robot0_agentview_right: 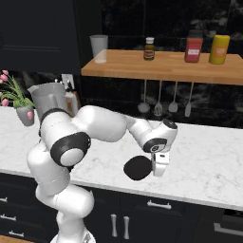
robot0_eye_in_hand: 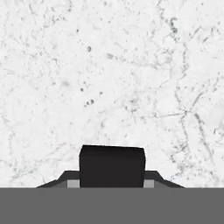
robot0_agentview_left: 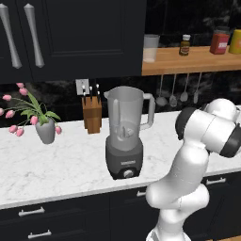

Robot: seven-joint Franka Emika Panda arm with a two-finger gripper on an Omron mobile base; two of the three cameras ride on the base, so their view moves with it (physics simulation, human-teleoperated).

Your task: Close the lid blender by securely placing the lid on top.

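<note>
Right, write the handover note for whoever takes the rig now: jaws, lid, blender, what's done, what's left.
Gripper: low over the counter, jaws at the lid's right edge; the hand view shows a dark block between them, but whether they are clamped on the lid cannot be told.
Lid: at counter level near the front edge, right of the arm; lifted or not, unclear.
Blender: upright on the counter further left, jar open, no lid on.
Done: gripper brought to the lid.
Left: confirm the grip, lift, carry left, seat the lid on the jar.
</note>
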